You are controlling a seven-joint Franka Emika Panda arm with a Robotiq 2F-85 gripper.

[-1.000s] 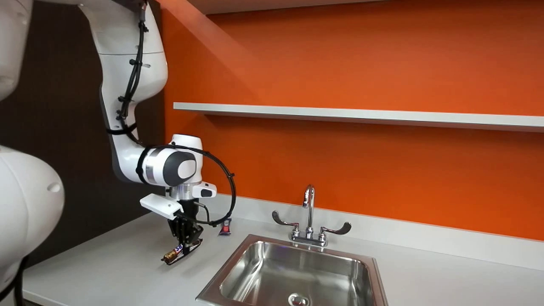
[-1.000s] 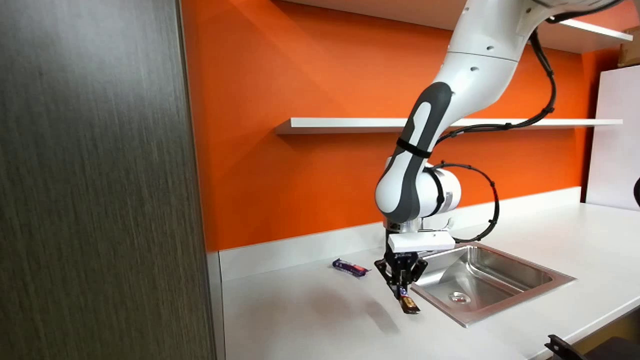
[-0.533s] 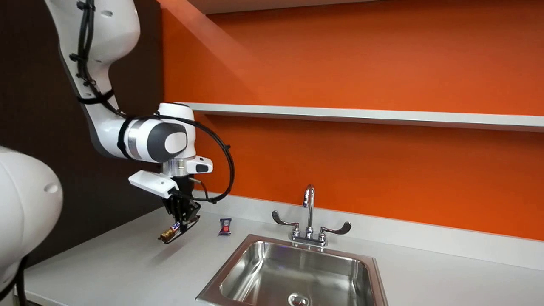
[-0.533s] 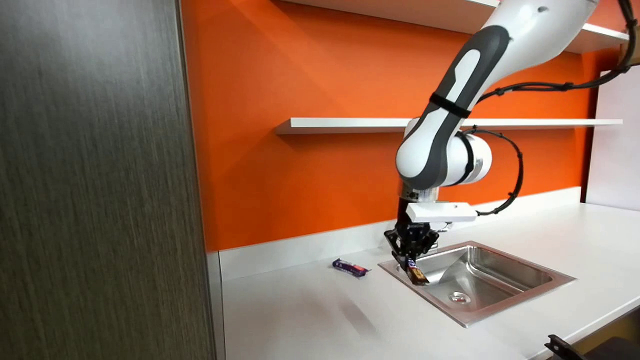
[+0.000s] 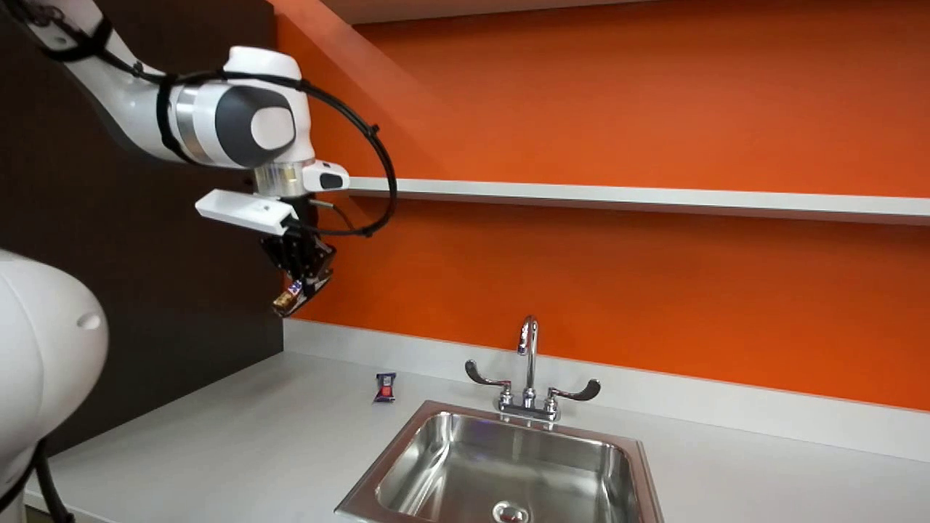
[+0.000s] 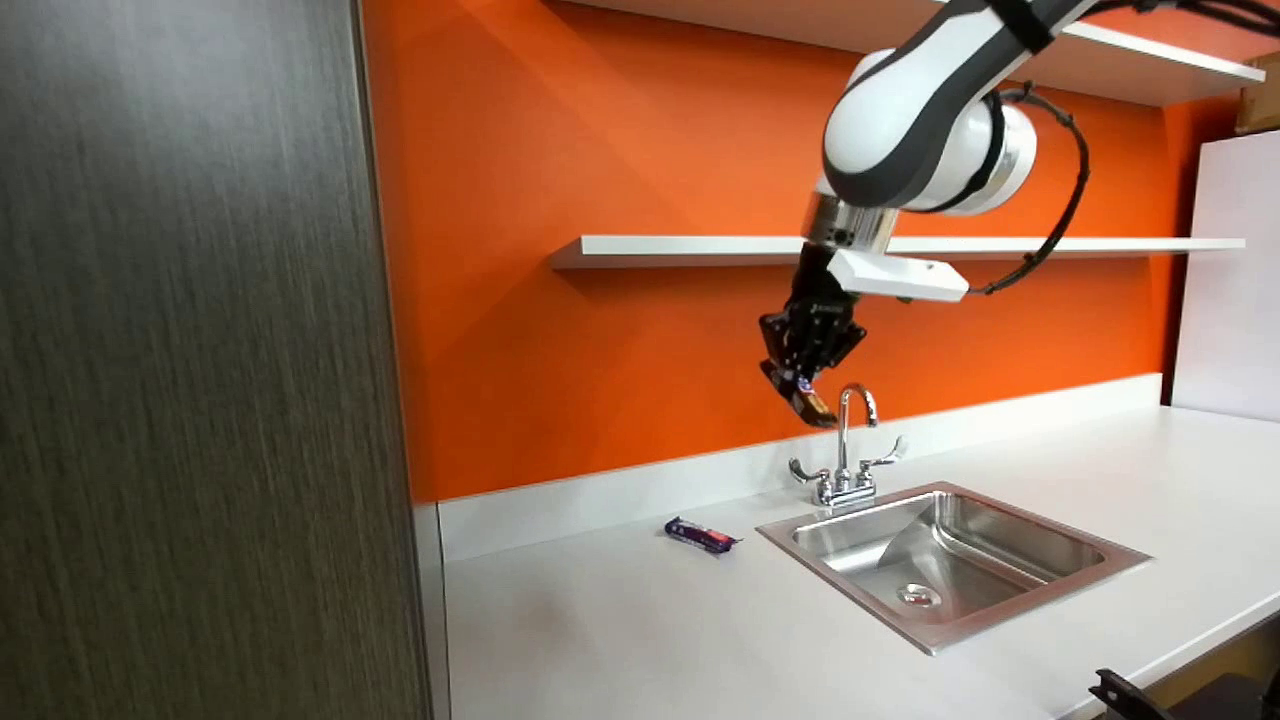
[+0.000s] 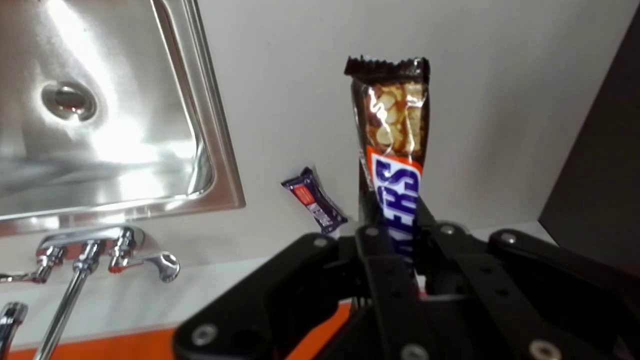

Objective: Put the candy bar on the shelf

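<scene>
My gripper (image 5: 309, 285) is shut on a candy bar (image 5: 288, 298) with a brown, white and blue wrapper; both also show in an exterior view, the gripper (image 6: 797, 372) and the bar (image 6: 816, 406). In the wrist view the bar (image 7: 394, 130) sticks out beyond the fingers (image 7: 396, 212), its lower end hidden between them. The bar hangs well above the counter and below the level of the white shelf (image 5: 581, 194), which also shows in an exterior view (image 6: 690, 246) behind the arm. A second, purple-wrapped bar (image 5: 385, 388) lies on the counter, also in the wrist view (image 7: 315, 201).
A steel sink (image 6: 940, 640) with a faucet (image 5: 530, 363) is set in the pale counter (image 5: 218, 436). A dark panel (image 5: 182, 247) stands beside the counter's end. An upper shelf (image 6: 1150, 75) spans the wall above. A backsplash (image 6: 600, 500) runs along the orange wall.
The gripper has risen from near the counter to well above it with the candy bar held in it, tilting slightly. The purple-wrapped bar on the counter has not moved.
</scene>
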